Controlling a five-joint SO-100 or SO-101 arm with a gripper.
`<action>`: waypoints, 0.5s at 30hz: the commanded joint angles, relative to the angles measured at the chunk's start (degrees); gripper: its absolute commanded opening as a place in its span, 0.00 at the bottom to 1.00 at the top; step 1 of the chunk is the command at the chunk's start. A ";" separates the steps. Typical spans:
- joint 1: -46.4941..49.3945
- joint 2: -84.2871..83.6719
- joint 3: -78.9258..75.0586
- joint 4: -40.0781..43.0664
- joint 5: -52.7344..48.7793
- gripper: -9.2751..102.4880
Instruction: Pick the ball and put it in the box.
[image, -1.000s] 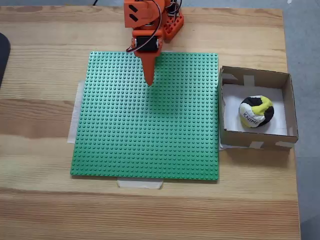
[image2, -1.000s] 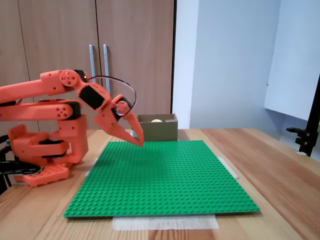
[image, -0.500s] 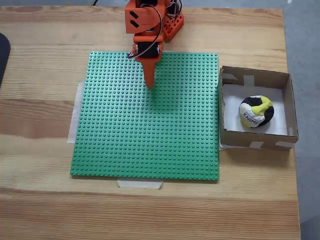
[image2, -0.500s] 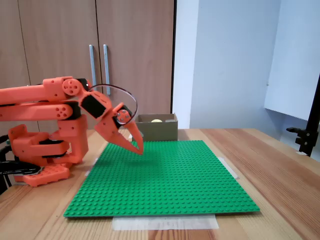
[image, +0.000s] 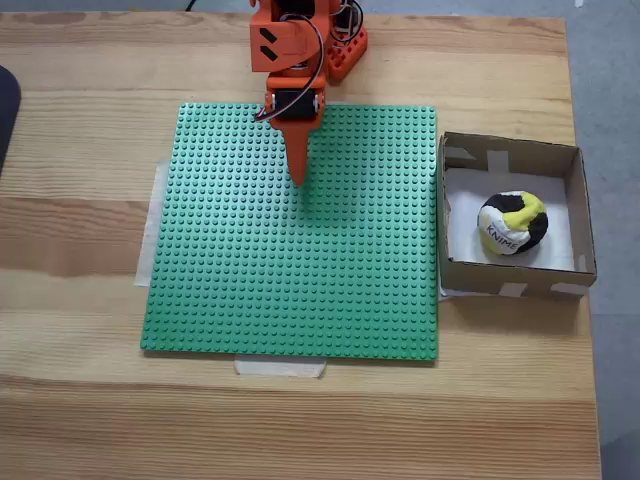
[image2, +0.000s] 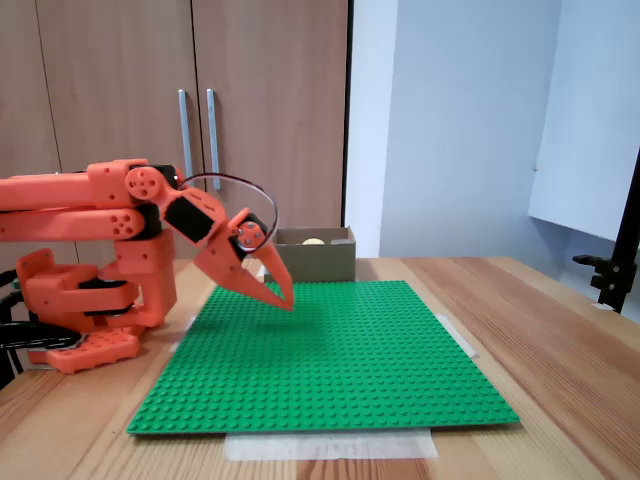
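Orange plastic is what my arm (image2: 90, 200) is made of, and it reaches from its base (image2: 80, 300) at the far edge of the wooden table (image: 80, 80) out over the green studded plate (image: 290, 260). My gripper (image: 297, 178) points down at a slant, and in the side view its tip (image2: 287, 302) hangs a little above the plate, near the end of the plate closest to the base. The two fingers lie together to a single sharp point in both fixed views, so the jaws are closed and they hold nothing. A thin black cable (image2: 235, 182) makes a loop over the wrist. The ball (image: 512, 222), with yellow, black and white patches and dark letters on a white patch, lies inside the box (image: 575, 200), on its white floor, about in the middle. The box is of brown cardboard with low walls and pale tape strips, and it stands just beside the right edge of the green plate in the view from above. In the side view the box (image2: 330, 262) is seen behind the far end of the plate, and only a small pale part of the ball (image2: 314, 241) shows over its wall. The ball is well apart from my gripper. Pale tape (image: 280, 367) holds the near edge of the plate on the table.
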 joint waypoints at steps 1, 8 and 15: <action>0.62 0.53 1.85 -1.67 -0.62 0.08; 0.62 0.53 2.81 -1.85 -0.62 0.08; 1.14 0.53 3.78 -1.76 -0.97 0.08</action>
